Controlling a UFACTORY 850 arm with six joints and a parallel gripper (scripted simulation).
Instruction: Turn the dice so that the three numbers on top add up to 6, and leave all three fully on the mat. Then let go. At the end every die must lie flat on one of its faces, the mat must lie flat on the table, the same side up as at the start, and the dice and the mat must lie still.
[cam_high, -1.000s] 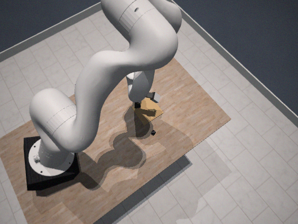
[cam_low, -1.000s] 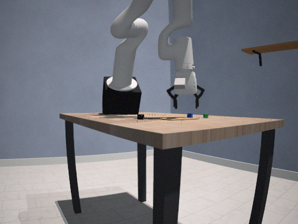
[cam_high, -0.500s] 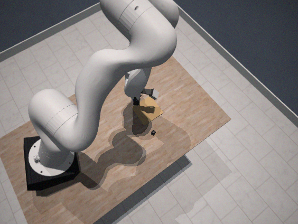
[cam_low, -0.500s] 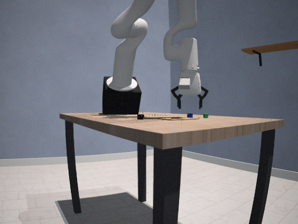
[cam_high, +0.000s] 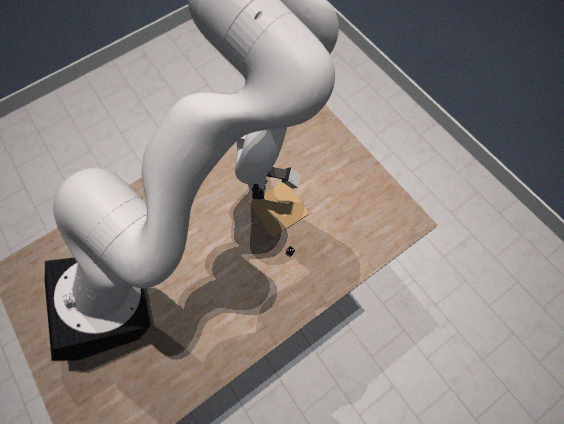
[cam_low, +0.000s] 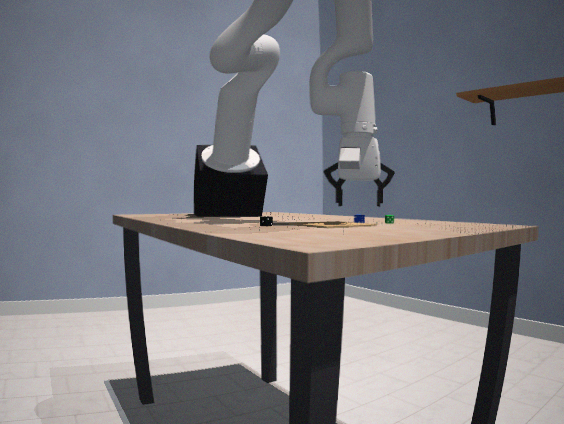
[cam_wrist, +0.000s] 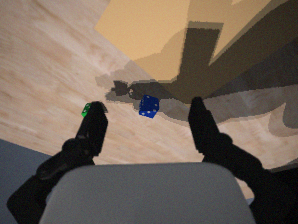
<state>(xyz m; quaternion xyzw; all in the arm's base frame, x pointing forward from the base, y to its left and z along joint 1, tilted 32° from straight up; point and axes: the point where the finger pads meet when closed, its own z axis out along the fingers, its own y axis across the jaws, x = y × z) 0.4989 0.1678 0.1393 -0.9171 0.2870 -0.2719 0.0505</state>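
Fingers (cam_low: 359, 204) wide open, holding nothing, above blue die (cam_low: 359, 219) (cam_wrist: 149, 106); black die (cam_high: 290, 251) (cam_low: 266, 221) off mat (cam_high: 296, 215) (cam_low: 345, 225) (cam_wrist: 145, 37).

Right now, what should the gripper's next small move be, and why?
Probably ease straight down with the fingers open, then close on the blue die. The gripper is open above the table, and the wrist view shows that die between its fingertips, just off the yellow mat, where it must end up.
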